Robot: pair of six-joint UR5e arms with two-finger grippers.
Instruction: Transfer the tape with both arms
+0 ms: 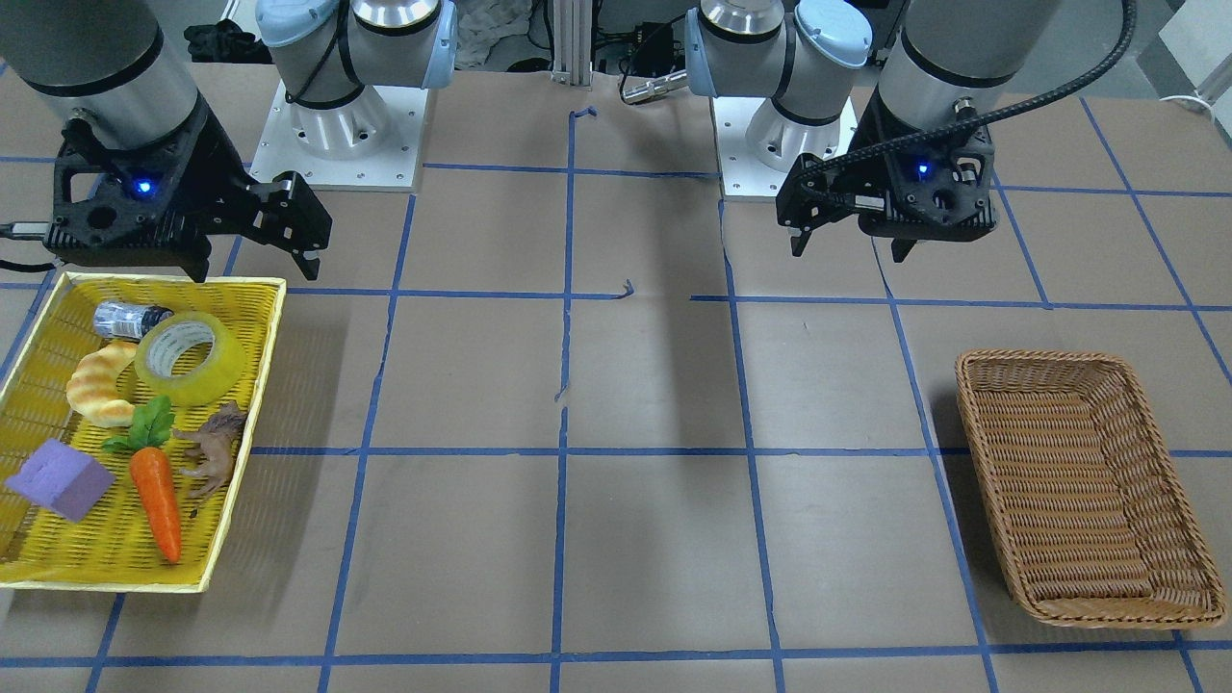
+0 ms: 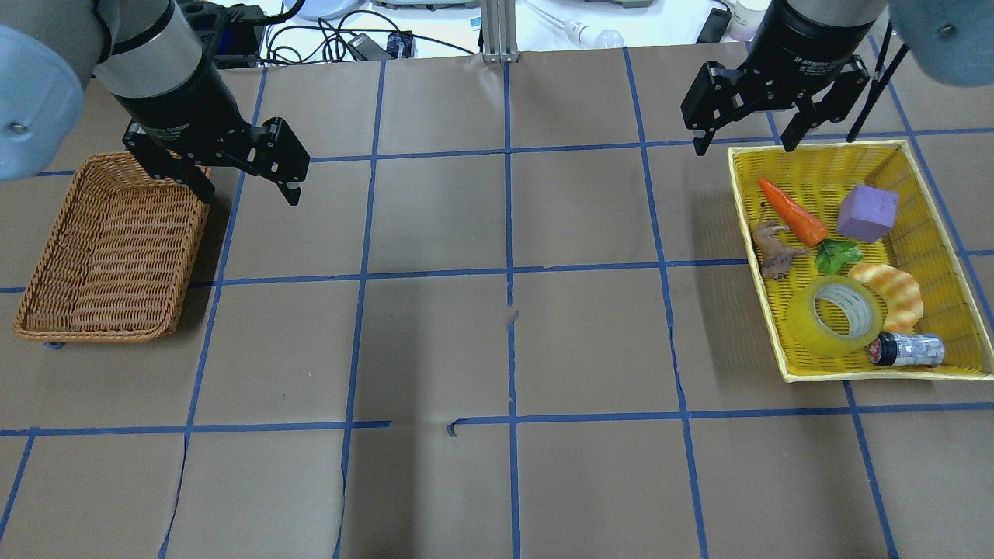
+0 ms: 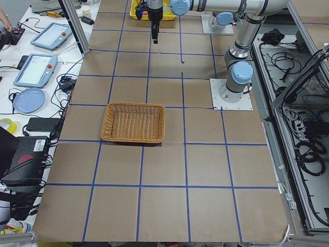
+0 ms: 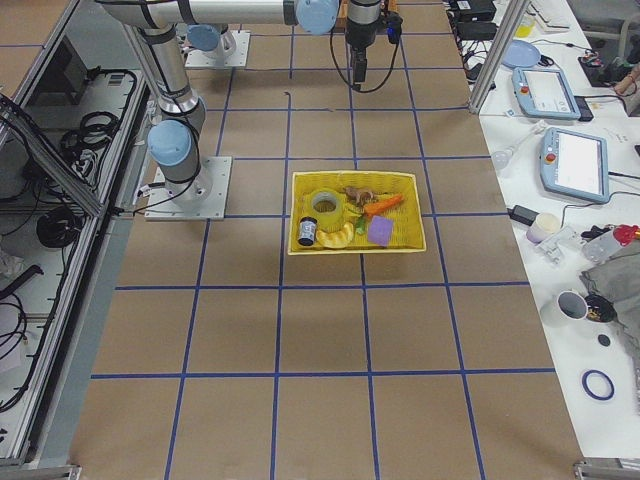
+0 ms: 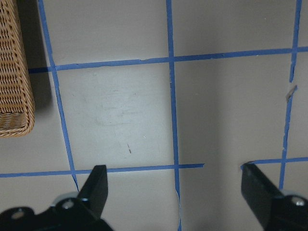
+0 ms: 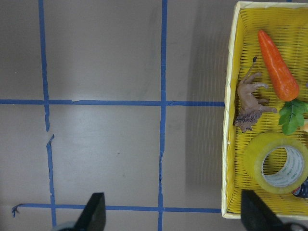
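Tabletop (image 2: 497, 349): brown paper with a blue line grid. A yellow basket (image 2: 823, 167) holds six items: carrot (image 2: 792, 211), purple block (image 2: 867, 213), lion toy (image 2: 773, 252) just beside the carrot, croissant (image 2: 893, 291), tape roll, and bottle (image 2: 908, 350) lying on its side. A wicker basket (image 2: 116, 248) sits well apart, at the opposite end.

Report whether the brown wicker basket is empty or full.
Empty. The brown wicker basket shows only bare weave inside, in both the overhead and front views.
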